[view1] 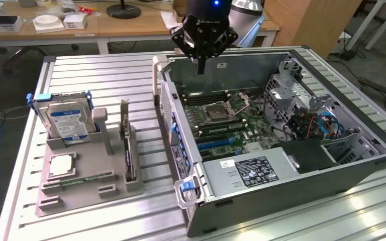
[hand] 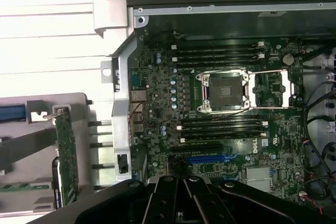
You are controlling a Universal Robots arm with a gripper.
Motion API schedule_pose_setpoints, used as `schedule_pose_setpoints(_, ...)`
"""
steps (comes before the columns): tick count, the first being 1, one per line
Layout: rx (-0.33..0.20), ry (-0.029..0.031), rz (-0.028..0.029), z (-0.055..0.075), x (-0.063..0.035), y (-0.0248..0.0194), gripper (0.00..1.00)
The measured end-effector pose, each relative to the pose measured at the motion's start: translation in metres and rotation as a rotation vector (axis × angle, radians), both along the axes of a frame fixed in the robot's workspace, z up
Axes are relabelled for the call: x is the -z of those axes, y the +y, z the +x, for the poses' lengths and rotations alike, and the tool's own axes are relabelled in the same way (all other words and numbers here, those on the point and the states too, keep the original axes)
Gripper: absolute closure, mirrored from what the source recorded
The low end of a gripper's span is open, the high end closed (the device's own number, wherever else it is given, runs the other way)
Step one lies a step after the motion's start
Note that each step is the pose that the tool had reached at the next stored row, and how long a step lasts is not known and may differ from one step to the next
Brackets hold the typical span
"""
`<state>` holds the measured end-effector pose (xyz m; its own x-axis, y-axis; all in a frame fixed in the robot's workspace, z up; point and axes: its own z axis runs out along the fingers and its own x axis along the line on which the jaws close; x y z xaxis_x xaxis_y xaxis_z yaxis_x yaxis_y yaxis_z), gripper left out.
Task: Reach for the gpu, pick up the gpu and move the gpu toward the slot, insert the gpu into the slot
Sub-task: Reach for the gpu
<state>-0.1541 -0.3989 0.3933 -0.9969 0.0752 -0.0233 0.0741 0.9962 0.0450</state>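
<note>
Nearest the exterior camera, the grey tray [view1: 79, 201] lay on the slatted table [view1: 112, 80], to the exterior view's left of the open case [view1: 300, 175]. The gpu [view1: 130, 158] stood on edge in the tray's rack, its pale bracket at the far end, near the case wall but apart from it, and nothing held it. Farther back in the tray the hard drive [view1: 69, 123] stood upright. Inside the case the blue slot [view1: 214, 143] lay bare on the motherboard [view1: 247, 125], nearer than the socket [view1: 223, 108]. Farthest off, the gripper [view1: 200, 70] hung over the far end of the case, well apart from the gpu, its jaws pressed together to a point with nothing between them. By my reading the step in hand was the reach, barely begun, with no grasp, carry or insertion done. That reach would call for the jaws to part enough for the thin card, and for the arm to cross the case wall and come down in line with the card's upper edge, clear of the bracket and the rack's posts
</note>
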Motion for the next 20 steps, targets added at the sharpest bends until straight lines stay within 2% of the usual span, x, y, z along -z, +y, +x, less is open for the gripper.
schedule_pose_setpoints(20,0.000,0.0000,0.0001,-0.030,0.0000,-0.0001,0.90)
